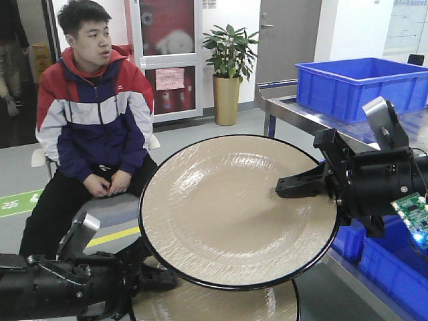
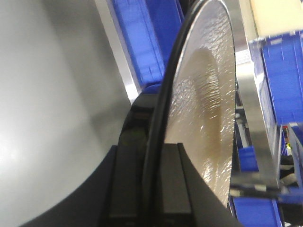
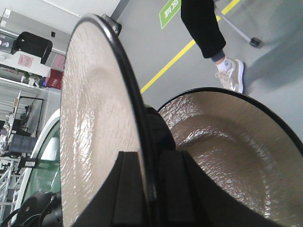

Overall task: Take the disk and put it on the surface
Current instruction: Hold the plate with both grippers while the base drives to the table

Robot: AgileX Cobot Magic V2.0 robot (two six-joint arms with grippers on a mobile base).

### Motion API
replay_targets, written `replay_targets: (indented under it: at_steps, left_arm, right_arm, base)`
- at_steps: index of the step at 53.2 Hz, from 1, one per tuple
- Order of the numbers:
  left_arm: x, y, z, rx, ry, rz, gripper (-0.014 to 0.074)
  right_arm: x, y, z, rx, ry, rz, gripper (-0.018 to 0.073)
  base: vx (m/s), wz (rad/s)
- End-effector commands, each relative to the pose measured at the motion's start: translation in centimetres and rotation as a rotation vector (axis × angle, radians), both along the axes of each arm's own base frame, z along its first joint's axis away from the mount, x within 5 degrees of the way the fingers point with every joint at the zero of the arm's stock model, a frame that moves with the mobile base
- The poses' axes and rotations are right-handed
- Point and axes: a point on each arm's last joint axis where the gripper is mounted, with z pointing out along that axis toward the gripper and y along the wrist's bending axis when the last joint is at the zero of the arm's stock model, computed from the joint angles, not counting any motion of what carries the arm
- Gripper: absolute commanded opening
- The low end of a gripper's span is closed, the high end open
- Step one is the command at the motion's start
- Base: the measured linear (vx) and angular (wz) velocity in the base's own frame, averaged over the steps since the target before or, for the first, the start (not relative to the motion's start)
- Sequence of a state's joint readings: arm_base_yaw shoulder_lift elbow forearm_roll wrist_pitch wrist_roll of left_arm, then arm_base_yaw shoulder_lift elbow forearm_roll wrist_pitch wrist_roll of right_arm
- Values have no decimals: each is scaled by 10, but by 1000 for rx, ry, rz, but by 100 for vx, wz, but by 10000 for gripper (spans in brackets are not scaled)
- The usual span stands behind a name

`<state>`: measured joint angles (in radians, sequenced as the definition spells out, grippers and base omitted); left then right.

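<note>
A large beige disk [image 1: 227,207] with a black rim hangs tilted in mid-air. My right gripper [image 1: 284,187] is shut on its right edge. In the right wrist view that rim [image 3: 94,118] runs between the two fingers of the right gripper [image 3: 150,158]. A second beige disk [image 1: 221,306] sits lower, mostly hidden under the first, and also shows in the right wrist view [image 3: 227,151]. My left gripper [image 1: 157,274] is shut on its left edge. The left wrist view shows this disk [image 2: 203,94] edge-on in the left gripper [image 2: 152,151]. The taped dark tabletop is out of view.
A person [image 1: 93,114] sits close behind the left arm. A blue bin [image 1: 361,83] stands on a metal table [image 1: 281,107] at the right, with blue crates [image 1: 394,267] below. A potted plant [image 1: 229,67] is at the back. A green marking [image 3: 40,165] shows on the floor.
</note>
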<state>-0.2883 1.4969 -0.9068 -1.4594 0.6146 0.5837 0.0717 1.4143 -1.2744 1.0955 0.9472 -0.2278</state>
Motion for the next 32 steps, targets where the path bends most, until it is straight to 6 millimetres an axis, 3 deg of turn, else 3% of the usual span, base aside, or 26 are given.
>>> replay_targets:
  at_steps: [1, 18, 32]
  left_arm:
    - [-4, -3, 30, -123, -39, 7, 1]
    - [-4, -3, 30, -123, -39, 7, 1]
    - [-4, -3, 30, -123, -39, 7, 1]
  right_arm:
    - [-8, 0, 33, 123, -86, -38, -8]
    - [-8, 0, 33, 123, -85, -38, -8]
    - [-8, 0, 33, 123, -85, -39, -8]
  base:
    - [42, -5]
    - [41, -12]
    - [38, -38]
